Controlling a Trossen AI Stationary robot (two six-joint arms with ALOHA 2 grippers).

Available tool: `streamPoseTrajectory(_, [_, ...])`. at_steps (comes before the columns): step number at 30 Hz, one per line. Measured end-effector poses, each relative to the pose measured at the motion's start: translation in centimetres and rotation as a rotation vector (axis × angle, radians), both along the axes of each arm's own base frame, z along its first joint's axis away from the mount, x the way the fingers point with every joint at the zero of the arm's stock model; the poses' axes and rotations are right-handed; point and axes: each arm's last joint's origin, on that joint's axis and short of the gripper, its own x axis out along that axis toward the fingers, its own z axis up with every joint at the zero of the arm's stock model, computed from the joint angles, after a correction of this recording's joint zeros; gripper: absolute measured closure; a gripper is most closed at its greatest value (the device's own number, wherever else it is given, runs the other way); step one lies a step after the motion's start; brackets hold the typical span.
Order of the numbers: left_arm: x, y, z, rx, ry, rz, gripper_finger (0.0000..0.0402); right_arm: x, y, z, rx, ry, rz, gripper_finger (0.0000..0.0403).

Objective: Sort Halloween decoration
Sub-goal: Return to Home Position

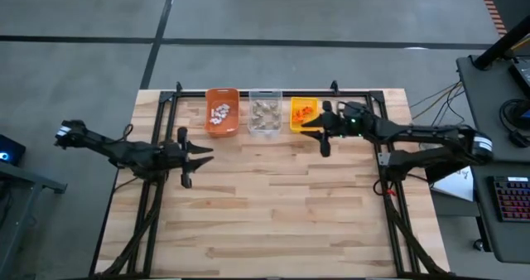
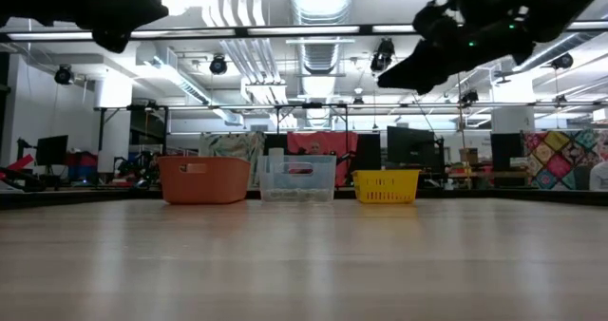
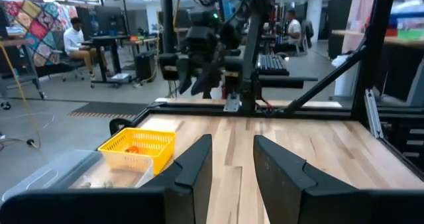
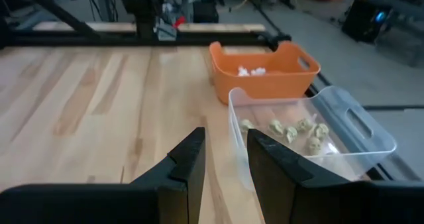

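Three bins: orange bin [image 1: 221,112], clear bin [image 1: 265,113] and yellow bin [image 1: 302,114] stand side by side in a row at the table's [image 1: 273,222] far edge, with the orange bin towards the left arm and the yellow bin towards the right arm.
Edges: a black frame [image 1: 356,92] runs along the table's far side and down its left and right sides. The bins sit just inside the far rail.
Open room: plain wood stretches from the bins to the near edge, between the two arms.
Orange bin: white trinkets [image 1: 220,114] lie in it.
Clear bin: tan trinkets [image 1: 265,110] are spread on its floor.
Yellow bin: orange trinkets [image 1: 304,108] lie in it.
Left end effector [image 1: 205,152]: raised over the table's left part, nearer than the orange bin and pointing right. Its fingers are slightly apart with nothing between them.
Right end effector [image 1: 308,128]: raised just in front of the yellow bin, pointing left. Its fingers are slightly apart and hold nothing.
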Motion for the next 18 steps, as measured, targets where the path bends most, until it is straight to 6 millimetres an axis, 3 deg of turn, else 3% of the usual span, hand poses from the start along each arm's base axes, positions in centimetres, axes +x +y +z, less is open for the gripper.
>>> streamPoseTrajectory(18, [-3.2, 1.2, -3.5, -0.056, -0.183, 0.007, 0.0308, -5.9, 2.7, -2.6, -0.022, -0.205, -0.006, 0.0298])
